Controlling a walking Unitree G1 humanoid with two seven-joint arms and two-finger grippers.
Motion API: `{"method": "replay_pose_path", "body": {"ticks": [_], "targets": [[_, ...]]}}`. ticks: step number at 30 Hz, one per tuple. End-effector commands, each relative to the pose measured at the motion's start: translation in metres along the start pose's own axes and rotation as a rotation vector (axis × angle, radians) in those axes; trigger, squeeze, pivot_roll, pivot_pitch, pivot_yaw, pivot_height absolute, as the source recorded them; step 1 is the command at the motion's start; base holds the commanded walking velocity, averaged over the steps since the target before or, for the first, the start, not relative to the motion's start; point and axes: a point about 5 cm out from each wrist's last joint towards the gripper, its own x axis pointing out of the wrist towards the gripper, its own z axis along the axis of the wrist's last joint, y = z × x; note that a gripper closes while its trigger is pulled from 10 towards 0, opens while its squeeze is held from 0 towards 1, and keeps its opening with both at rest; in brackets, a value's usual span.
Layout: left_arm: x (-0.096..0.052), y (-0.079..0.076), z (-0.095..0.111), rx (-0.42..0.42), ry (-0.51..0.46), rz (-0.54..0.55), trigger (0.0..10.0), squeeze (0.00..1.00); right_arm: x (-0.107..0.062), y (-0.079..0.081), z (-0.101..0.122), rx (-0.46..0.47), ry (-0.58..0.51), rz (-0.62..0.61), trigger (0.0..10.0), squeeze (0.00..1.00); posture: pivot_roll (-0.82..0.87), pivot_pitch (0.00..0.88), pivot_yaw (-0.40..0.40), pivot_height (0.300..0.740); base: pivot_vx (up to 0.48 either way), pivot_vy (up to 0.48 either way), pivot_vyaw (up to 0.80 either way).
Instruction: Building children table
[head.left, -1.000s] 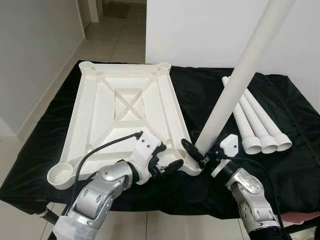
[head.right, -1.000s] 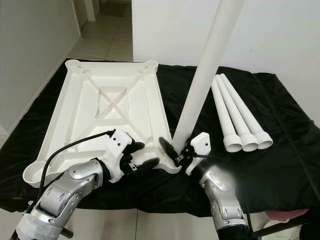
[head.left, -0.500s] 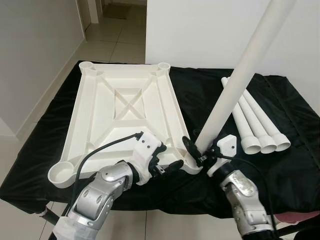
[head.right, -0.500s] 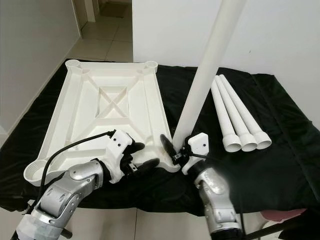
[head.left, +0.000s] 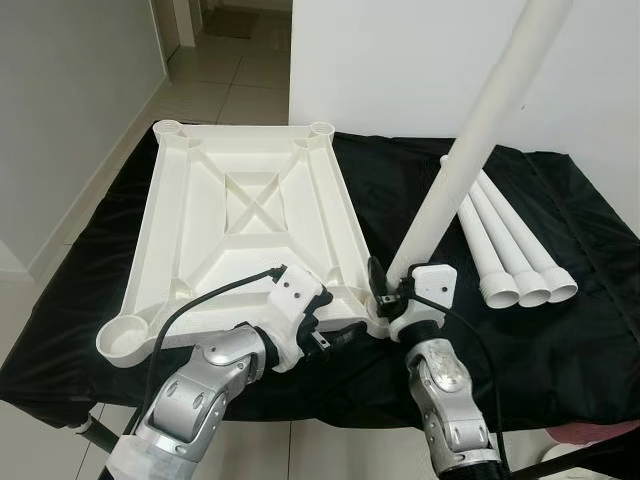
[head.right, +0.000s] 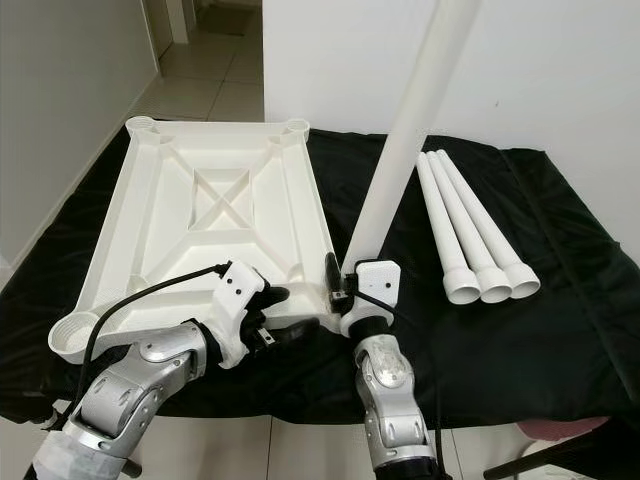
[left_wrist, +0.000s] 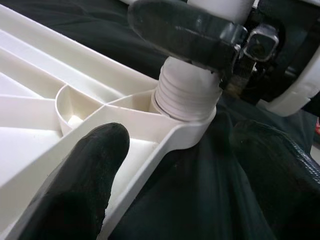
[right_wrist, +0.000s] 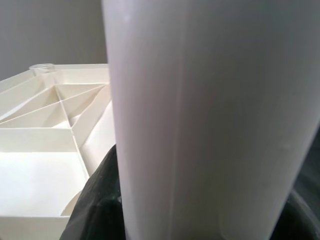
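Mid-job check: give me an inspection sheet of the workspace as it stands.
Surface: black cloth over the table.
Job's things: white tabletop upside down; one leg with its threaded end in the near right corner socket, leaning; three spare legs lying to the right.
Clutter: nothing seen.
Grippers: right gripper shut on the leg; left gripper at the tabletop's near edge, open.
Cables: black cable along the left arm.
Surroundings: white walls, tiled floor.

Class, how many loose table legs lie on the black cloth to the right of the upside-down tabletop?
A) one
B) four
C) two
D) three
D: three loose legs lie side by side on the black cloth, while a fourth leg stands in the tabletop's corner socket, held by the right gripper.
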Motion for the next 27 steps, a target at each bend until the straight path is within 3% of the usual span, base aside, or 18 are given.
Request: {"method": "replay_pose_path", "body": {"ticks": [1, 14, 15, 24, 25, 27], "targets": [[-0.001, 0.001, -0.002, 0.0, 0.015, 0.037, 10.0, 0.0, -0.007, -0.001, -0.025, 0.025, 0.142, -0.034, 10.0, 0.0, 0.03, 0.047, -0.053, 0.74, 0.0, 0.0, 0.0], [0.001, 0.001, -0.002, 0.007, 0.016, 0.029, 10.0, 0.0, -0.003, 0.004, -0.022, 0.007, 0.129, -0.08, 10.0, 0.0, 0.03, 0.027, -0.052, 0.74, 0.0, 0.0, 0.0], [0.001, 0.001, -0.002, 0.007, 0.016, 0.029, 10.0, 0.0, -0.003, 0.005, -0.021, 0.018, 0.12, -0.065, 10.0, 1.0, 0.04, 0.026, -0.052, 0.74, 0.0, 0.0, 0.0], [0.001, 0.001, -0.001, 0.01, 0.016, 0.029, 10.0, 0.0, 0.004, -0.004, -0.003, 0.005, 0.024, 0.032, 10.0, 1.0, 0.03, 0.024, -0.053, 0.74, 0.0, 0.0, 0.0], [0.001, 0.001, -0.001, 0.01, 0.015, 0.03, 10.0, 0.0, 0.005, -0.006, -0.002, 0.002, 0.023, 0.066, 10.0, 0.0, 0.03, 0.028, -0.054, 0.74, 0.0, 0.0, 0.0], [0.001, 0.001, -0.001, 0.01, 0.014, 0.03, 10.0, 0.0, 0.006, -0.007, -0.001, 0.001, 0.023, 0.089, 10.0, 0.0, 0.03, 0.028, -0.054, 0.74, 0.0, 0.0, 0.0]]}}
